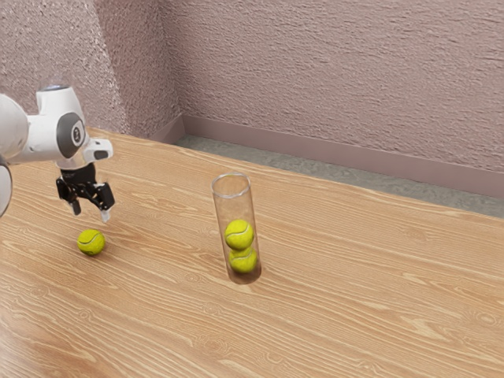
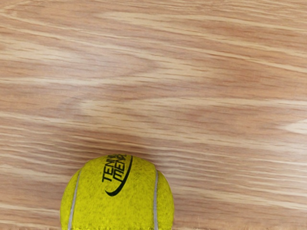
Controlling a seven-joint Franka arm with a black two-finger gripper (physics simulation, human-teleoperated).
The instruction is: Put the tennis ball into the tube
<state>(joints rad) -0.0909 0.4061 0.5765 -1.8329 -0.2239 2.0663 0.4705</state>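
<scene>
Spread and empty, the gripper (image 1: pixel 90 211) hangs above the loose ball (image 1: pixel 91 242) on the table (image 1: pixel 354 315), well apart from the tube (image 1: pixel 231 209); a clean grasp likely calls for centering, straight descent around the ball's middle, then a gentle squeeze.

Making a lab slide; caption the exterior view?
Open black two-finger gripper above a loose tennis ball; clear tube holding two more stands nearby.

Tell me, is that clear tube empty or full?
Partly full: the clear tube shows at least two yellow tennis balls stacked in its lower part, with open space above them up to the rim.
</scene>
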